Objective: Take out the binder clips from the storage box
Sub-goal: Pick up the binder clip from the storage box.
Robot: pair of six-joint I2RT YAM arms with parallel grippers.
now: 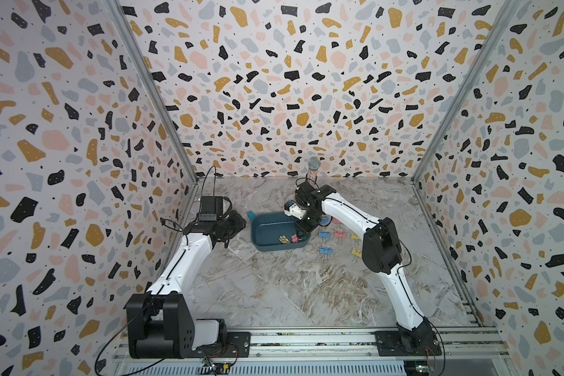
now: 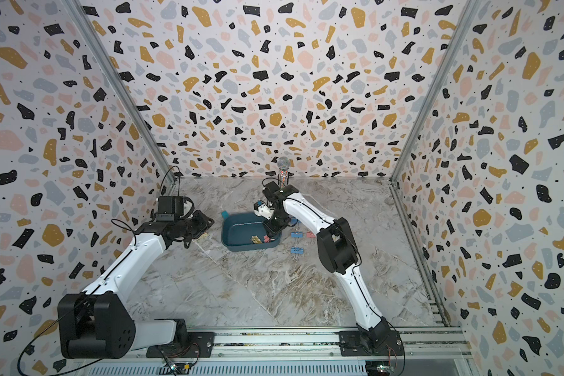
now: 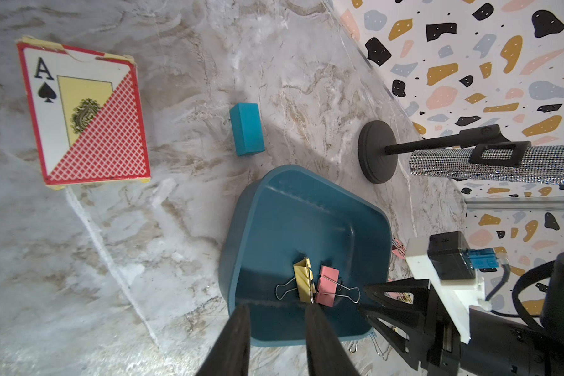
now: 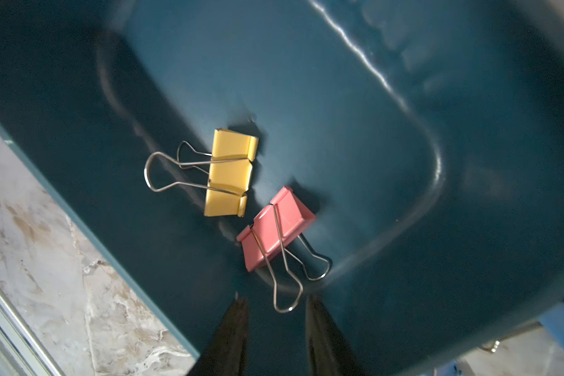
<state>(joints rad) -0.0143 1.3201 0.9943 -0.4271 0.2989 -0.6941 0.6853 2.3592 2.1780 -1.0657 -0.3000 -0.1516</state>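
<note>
The dark teal storage box sits mid-table. A yellow binder clip and a pink binder clip lie side by side on its floor, near its right end. Several more clips, among them a blue one, lie on the table to the right of the box. My right gripper reaches down inside the box, open, with the pink clip's wire handle between its fingertips, ungripped. My left gripper hovers at the box's left rim, jaws apart and empty.
A small bright teal block lies by the box's far left corner. A playing-card box lies under the left arm. A glittery microphone on a black stand is at the back wall. Side walls are close.
</note>
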